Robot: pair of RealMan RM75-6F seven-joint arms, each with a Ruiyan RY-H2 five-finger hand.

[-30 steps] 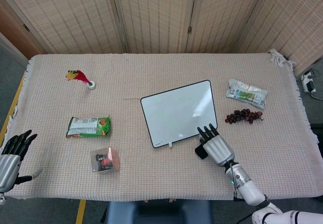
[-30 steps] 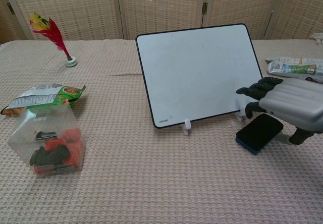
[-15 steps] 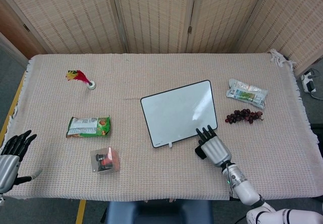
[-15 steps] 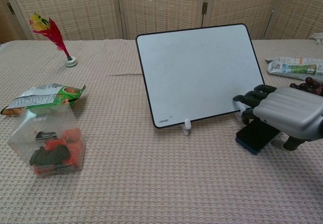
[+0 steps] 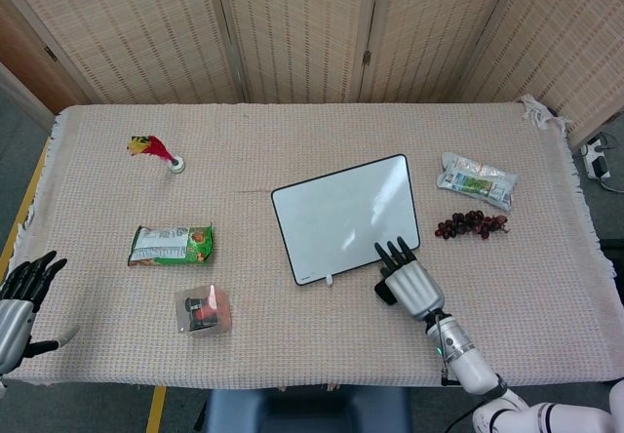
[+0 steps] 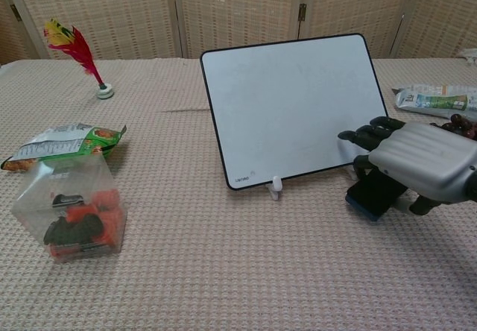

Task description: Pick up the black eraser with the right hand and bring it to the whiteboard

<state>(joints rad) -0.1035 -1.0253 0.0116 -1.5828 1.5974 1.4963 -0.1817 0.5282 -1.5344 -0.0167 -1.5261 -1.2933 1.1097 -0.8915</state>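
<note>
Black eraser: under right hand, lower right, lifted at one end
Grip: thumb and index finger pinch it
Whiteboard: just beyond, up-left
Left hand: far, spread, empty

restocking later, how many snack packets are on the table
2. A green snack bag lies left of the whiteboard; a pale packet lies at the right, above the grapes. None seem hidden, though the clear box's contents are unclear.

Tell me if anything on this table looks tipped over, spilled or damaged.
Nothing stands out. The white-faced, black-framed whiteboard leans back on its small white feet, evidently as intended, and the black rectangular eraser sits tilted under the right hand.
</note>
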